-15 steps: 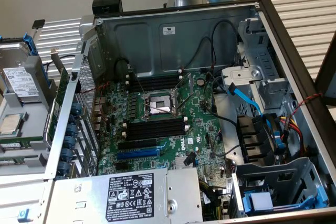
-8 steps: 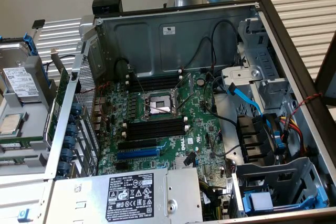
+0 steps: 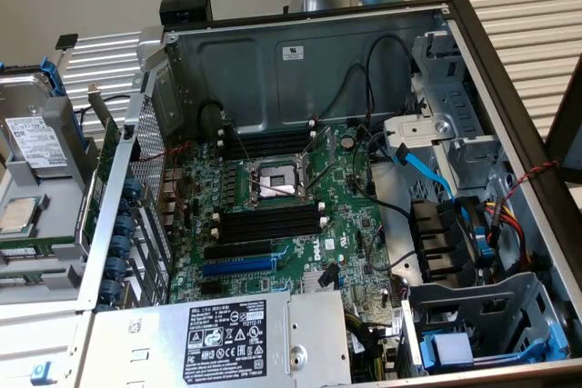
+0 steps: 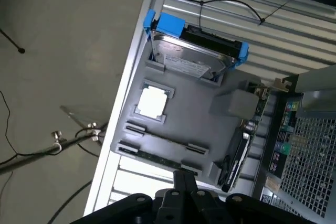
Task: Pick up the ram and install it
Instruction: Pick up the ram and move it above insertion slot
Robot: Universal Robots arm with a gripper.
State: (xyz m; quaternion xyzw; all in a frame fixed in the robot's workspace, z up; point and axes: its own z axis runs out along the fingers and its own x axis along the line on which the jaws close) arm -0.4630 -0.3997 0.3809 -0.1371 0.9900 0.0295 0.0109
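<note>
Two rams lie in tray (image 4: 205,124) grooves, likely staged for your grasp; gripper (image 4: 184,176) hovers over them, fingers together, empty.

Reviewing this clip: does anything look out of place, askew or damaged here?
Nothing looks damaged or spilled. The rams lie straight in their grooves of the grey parts tray beside the open case, with the gripper above them. The black memory slots on the motherboard are empty.
</note>
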